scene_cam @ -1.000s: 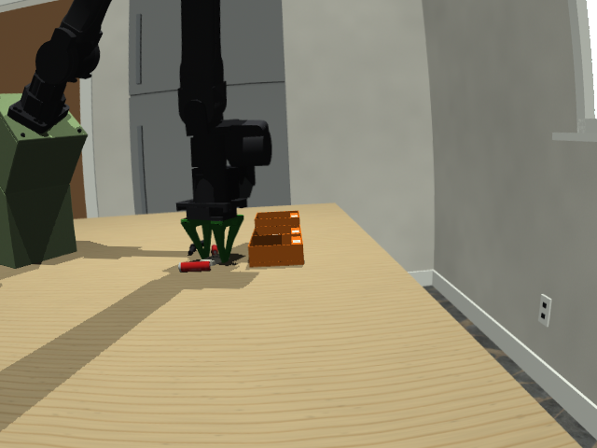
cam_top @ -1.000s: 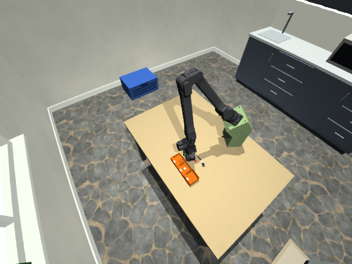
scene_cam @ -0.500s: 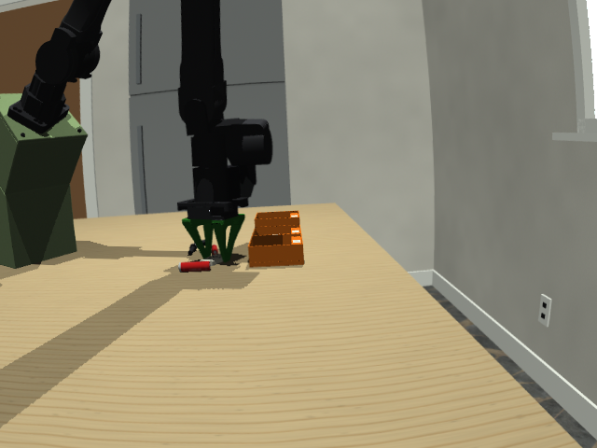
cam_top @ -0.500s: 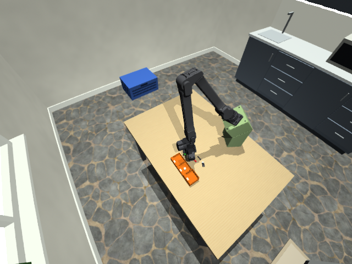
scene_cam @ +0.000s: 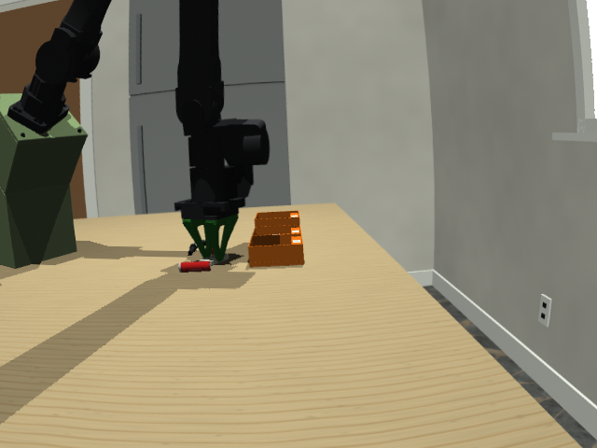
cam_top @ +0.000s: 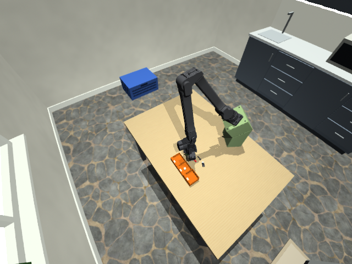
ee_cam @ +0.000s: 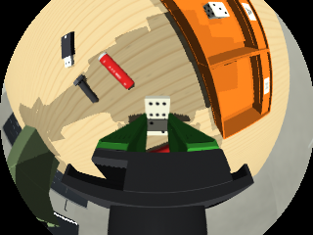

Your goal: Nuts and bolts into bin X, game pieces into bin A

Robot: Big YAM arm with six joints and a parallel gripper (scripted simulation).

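Note:
My gripper (ee_cam: pixel 157 117) stands low over the table, just beside the orange three-compartment bin tray (ee_cam: pixel 222 39), and its green fingers are shut on a white die (ee_cam: pixel 156 112). It also shows in the side view (scene_cam: pixel 214 255) and from above (cam_top: pixel 191 157). A second white die (ee_cam: pixel 215 10) lies in the tray's middle compartment. A red cylinder-like piece (ee_cam: pixel 116 70) lies on the table close by, also in the side view (scene_cam: pixel 194 266). A black bolt (ee_cam: pixel 85 88) and a black stick with a white tip (ee_cam: pixel 68 49) lie further off. The tray's labels are too small to read.
The arm's green pedestal (cam_top: pixel 236 129) stands at the far side of the table. The orange tray (cam_top: pixel 182 169) lies near the table's left edge. A small red thing (ee_cam: pixel 159 149) shows under the gripper body.

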